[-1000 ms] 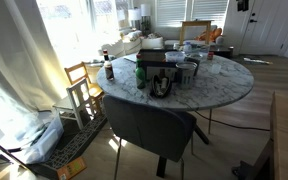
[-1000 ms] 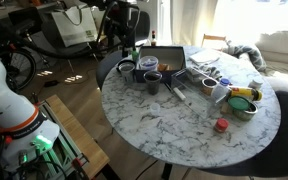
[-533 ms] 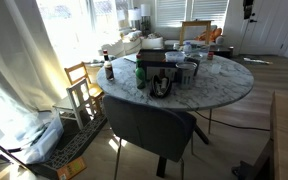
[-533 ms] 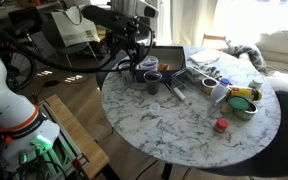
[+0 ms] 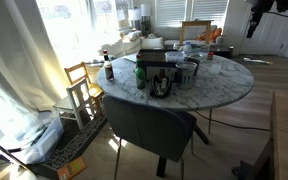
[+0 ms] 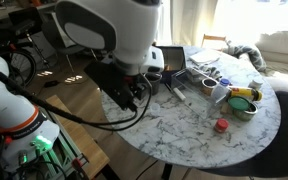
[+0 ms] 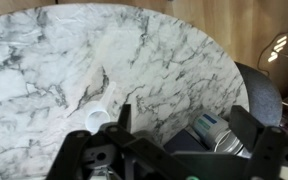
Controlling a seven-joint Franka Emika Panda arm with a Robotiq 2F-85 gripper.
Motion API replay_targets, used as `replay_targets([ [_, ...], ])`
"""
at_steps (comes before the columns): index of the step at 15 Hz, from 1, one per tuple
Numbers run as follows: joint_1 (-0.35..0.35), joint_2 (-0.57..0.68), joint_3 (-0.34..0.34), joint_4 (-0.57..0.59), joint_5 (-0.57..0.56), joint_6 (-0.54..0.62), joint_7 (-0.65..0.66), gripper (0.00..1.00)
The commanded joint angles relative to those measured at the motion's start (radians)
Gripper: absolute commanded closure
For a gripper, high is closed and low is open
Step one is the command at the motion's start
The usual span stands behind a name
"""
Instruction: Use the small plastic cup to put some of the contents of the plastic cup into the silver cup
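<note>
The gripper [image 7: 183, 115] hangs above the marble table [image 7: 44, 70] with jaws spread wide and holding nothing, seemingly readied for a grasp; the small plastic cup [image 7: 99, 118] stands upright on the marble below, untouched, beside one finger in the wrist view.

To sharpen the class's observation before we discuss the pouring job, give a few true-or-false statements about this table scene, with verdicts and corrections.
1. The table has a round, marble-patterned top. True.
2. The tool is clamped on the small white cup. False: in the wrist view its jaws stand apart and empty, and the cup sits on the marble.
3. A small red item lies on the table, near the bowl. True.
4. The chair pushed up to the table is bright red. False: it is dark grey.
</note>
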Motion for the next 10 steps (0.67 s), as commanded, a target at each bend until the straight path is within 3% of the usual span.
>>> replay_targets([
  [1,-0.050,0.178,-0.068,0.070,0.234,-0.063,-0.214,0.00],
  [5,-0.144,0.392,-0.052,0.201,0.397,-0.243,-0.362,0.00],
  [6,-0.132,0.244,-0.032,0.101,0.326,-0.152,-0.287,0.00],
  [10,-0.170,0.365,-0.014,0.178,0.366,-0.207,-0.329,0.00],
])
